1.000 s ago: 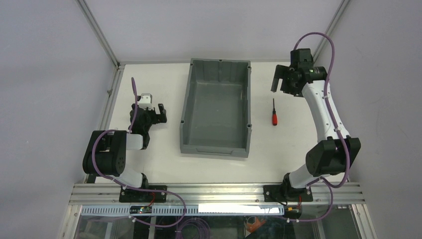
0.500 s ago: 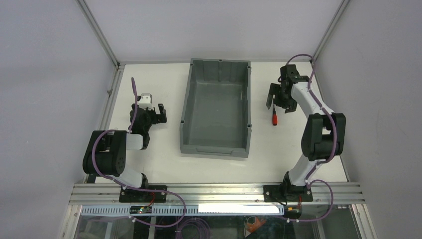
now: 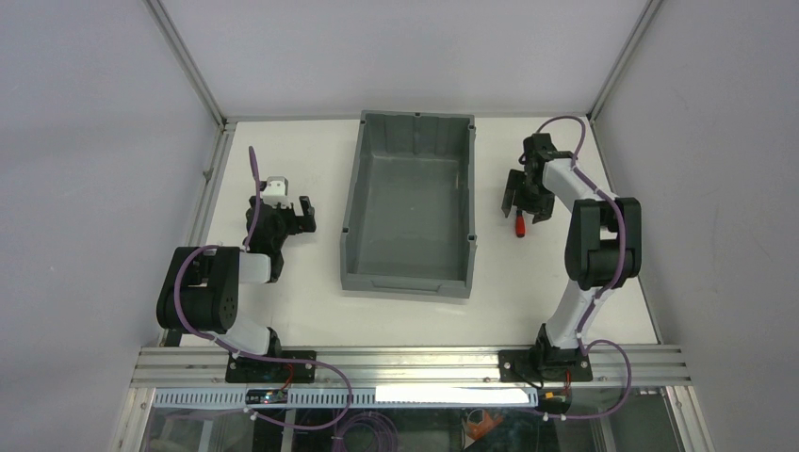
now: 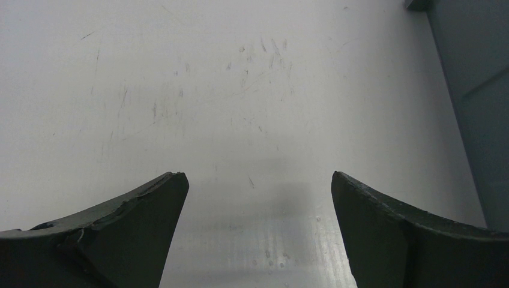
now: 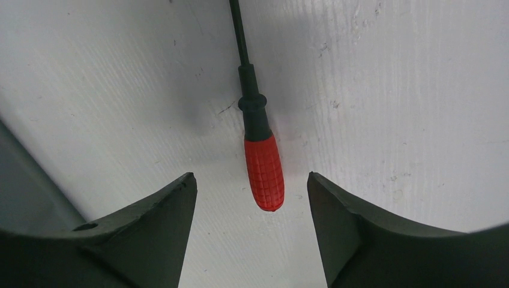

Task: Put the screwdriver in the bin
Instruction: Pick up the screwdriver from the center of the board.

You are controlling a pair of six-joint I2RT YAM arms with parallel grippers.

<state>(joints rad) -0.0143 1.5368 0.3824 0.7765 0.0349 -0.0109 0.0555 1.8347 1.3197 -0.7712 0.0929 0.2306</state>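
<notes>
Red cross-hatched handle and black shaft on the screwdriver (image 5: 263, 168), dark grey bin (image 3: 415, 132), white scratched table (image 3: 283, 301)

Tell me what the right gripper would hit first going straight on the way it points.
Most likely the screwdriver: its red handle lies between the right gripper's open fingers, apparently untouched. Depth is unclear; the fingertips might reach the table beside it first.
</notes>
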